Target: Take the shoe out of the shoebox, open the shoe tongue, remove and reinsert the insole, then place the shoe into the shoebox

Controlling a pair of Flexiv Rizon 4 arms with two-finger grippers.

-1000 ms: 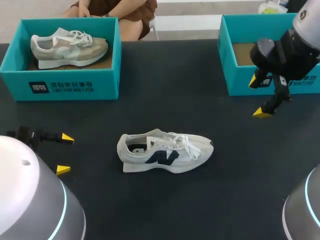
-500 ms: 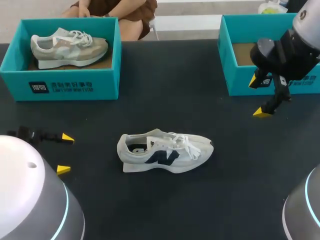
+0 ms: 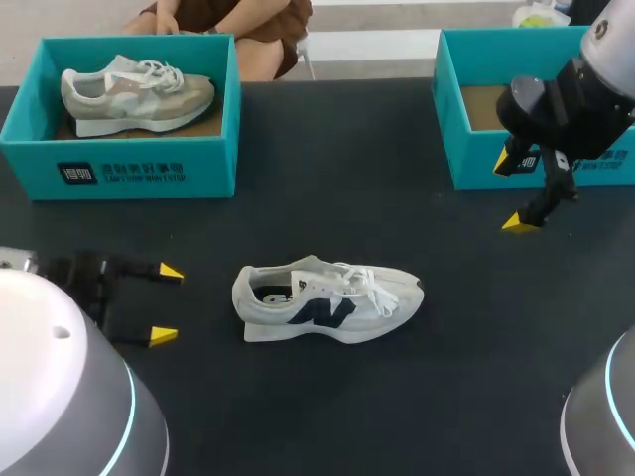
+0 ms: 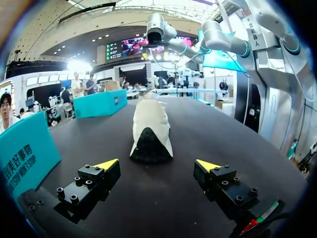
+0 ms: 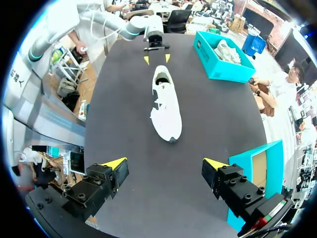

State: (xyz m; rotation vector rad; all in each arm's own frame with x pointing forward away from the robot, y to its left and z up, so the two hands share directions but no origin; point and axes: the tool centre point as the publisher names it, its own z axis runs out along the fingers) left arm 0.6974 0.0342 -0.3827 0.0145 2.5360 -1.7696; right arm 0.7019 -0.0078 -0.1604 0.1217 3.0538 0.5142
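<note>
Left fingers are released: the two yellow tips stand well apart with nothing between them, low over the counter at its near left. In the left wrist view these fingers point at the heel of the shoe, which lies ahead of them on the centreline, apart from both tips.

Right fingers are likewise released and hold nothing. They hang tips-down above the counter, just in front of the right shoebox. In the right wrist view the fingers frame bare counter; the shoe lies ahead with its toe toward them, and the right shoebox sits just beside one finger.

Task item location: the shoe, white with a dark side logo, rests on its sole on the counter near the middle, outside both boxes. Heel faces the left fingers, toe faces right. Laces lie loose over the tongue.

The right shoebox is teal, with its brown floor exposed. At the far left corner stands the left shoebox, also teal, containing a second shoe, beige and white.
</note>
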